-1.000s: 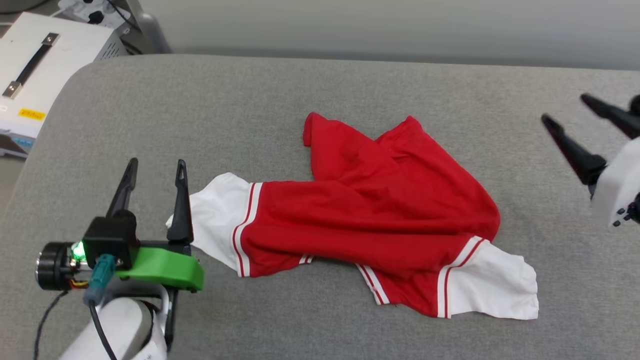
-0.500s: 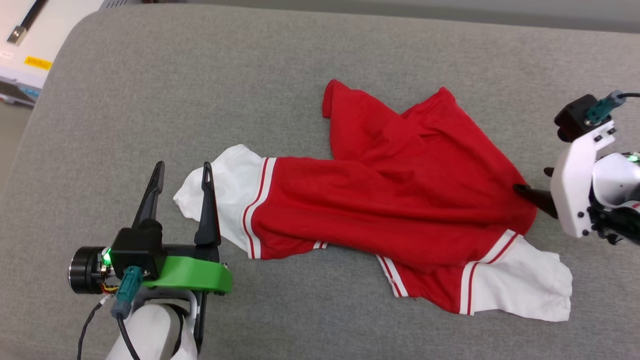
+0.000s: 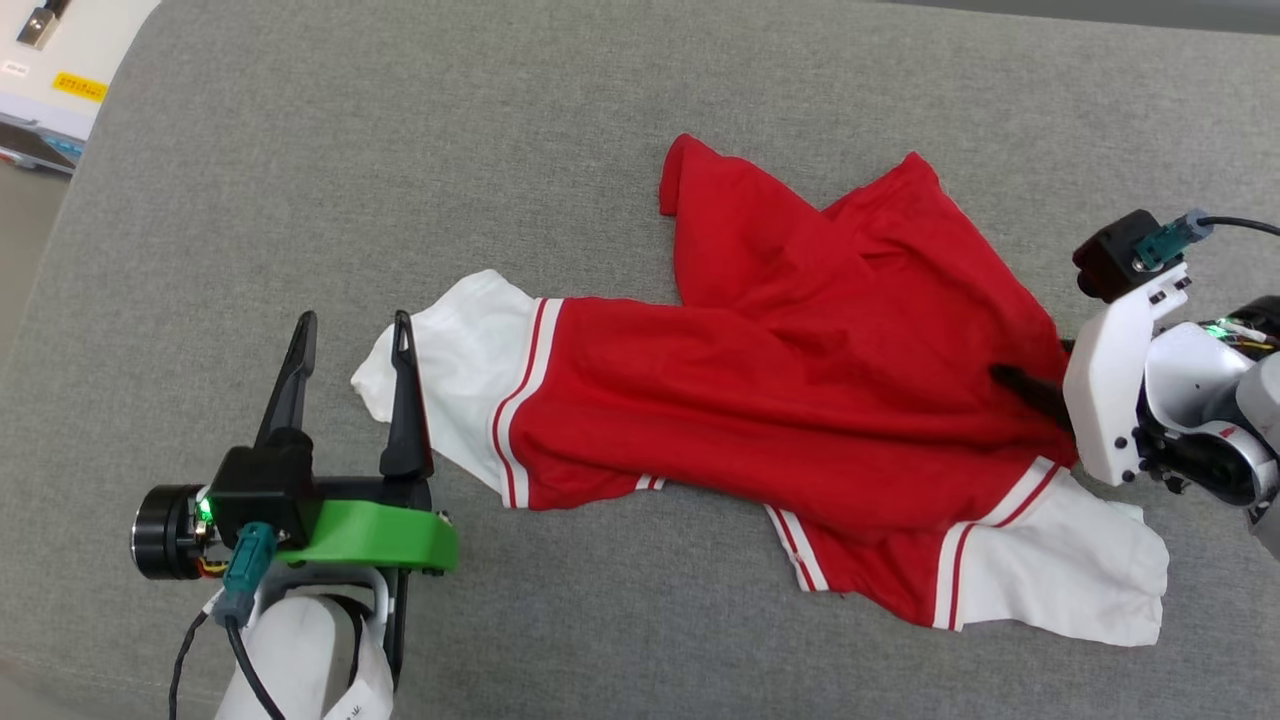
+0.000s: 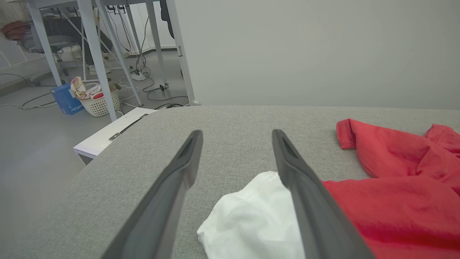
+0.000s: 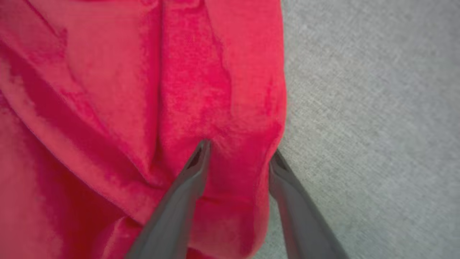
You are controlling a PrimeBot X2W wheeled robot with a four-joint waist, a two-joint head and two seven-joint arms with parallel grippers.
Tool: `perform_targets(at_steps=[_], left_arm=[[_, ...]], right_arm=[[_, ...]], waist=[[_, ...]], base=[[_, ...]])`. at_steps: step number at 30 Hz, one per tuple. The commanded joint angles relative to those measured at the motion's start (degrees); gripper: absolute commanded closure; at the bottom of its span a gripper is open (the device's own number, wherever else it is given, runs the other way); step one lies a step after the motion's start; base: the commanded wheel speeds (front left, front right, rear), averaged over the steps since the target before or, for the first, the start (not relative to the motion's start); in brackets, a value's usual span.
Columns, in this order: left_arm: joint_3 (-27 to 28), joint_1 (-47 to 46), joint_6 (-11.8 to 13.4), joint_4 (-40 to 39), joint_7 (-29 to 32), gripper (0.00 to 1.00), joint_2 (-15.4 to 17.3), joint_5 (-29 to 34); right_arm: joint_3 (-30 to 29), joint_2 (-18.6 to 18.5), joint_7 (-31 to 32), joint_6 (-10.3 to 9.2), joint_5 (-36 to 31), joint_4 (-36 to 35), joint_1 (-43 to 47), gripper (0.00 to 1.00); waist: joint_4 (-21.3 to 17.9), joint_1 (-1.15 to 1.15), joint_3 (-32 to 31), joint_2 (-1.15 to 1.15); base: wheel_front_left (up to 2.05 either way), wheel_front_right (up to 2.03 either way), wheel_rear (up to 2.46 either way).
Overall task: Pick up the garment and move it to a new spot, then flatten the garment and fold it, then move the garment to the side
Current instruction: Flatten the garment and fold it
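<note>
- Head view: one garment (image 3: 760,400) lies crumpled mid-bench (image 3: 400,150), well in from the left edge. Two white sleeves are counted. Of my two grippers, the left gripper (image 3: 353,320) stands spread at the near sleeve (image 3: 450,370). The right gripper (image 3: 1020,385) sits at the garment's red right-hand fold.
- Left wrist view: my left gripper (image 4: 237,133) is wide apart and grips nothing. The sleeve (image 4: 251,216) lies under it.
- Right wrist view: my right gripper (image 5: 240,147) is parted astride a ridge of the garment (image 5: 107,90), not yet pinched. Judged step: pick-up. Next, close on the fold and lift.

Surface: grey fabric-covered pad (image 3: 300,150), rounded corner.
Lying on it: red jersey (image 3: 780,400), crumpled, white sleeves.
Position: one sleeve beside left gripper (image 3: 355,320); red edge between right gripper (image 5: 240,148) fingers.
</note>
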Motion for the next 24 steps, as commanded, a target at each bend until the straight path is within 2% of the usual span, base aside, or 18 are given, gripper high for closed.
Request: perform_targets(at_steps=[1,5,10,17,20,24], left_arm=[[0.6,0.8,-0.6,0.1,-0.3,0.0,-0.6,0.6],[2.6,1.3,-2.6,0.0,-0.3,0.0,-2.4,2.5],[3.3,0.6,-4.1,-0.2,-0.3,0.0,-3.5,3.5],[3.9,-0.1,-5.2,-0.4,-0.3,0.0,-4.8,4.6],[4.2,-0.4,-5.5,-0.4,-0.3,0.0,-5.2,4.8],[4.3,-1.0,-5.9,-0.2,-0.3,0.0,-5.6,4.8]], right_arm=[[0.5,0.4,-1.8,0.02,0.5,-0.5,-1.0,1.0],[-2.4,-2.6,-10.3,0.02,0.5,-4.1,-7.1,1.0],[-4.2,-3.2,-12.5,0.02,-0.8,-3.7,-14.1,1.0],[-4.9,-0.4,-15.4,0.02,-4.0,2.3,-23.2,1.0],[-3.3,1.6,-15.8,0.02,-4.6,6.3,-24.2,1.0],[2.0,4.6,-15.1,0.02,-4.8,11.7,-22.5,1.0]], waist=[[-0.8,0.0,-0.9,0.0],[-1.4,0.0,-1.4,0.0],[-0.8,0.0,0.1,0.0],[0.8,0.0,2.8,0.0],[1.1,0.0,3.8,0.0],[1.4,0.0,4.7,0.0]], base=[[0.0,0.0,0.0],[0.0,0.0,0.0],[0.0,0.0,0.0],[0.0,0.0,0.0],[0.0,0.0,0.0],[0.0,0.0,0.0]])
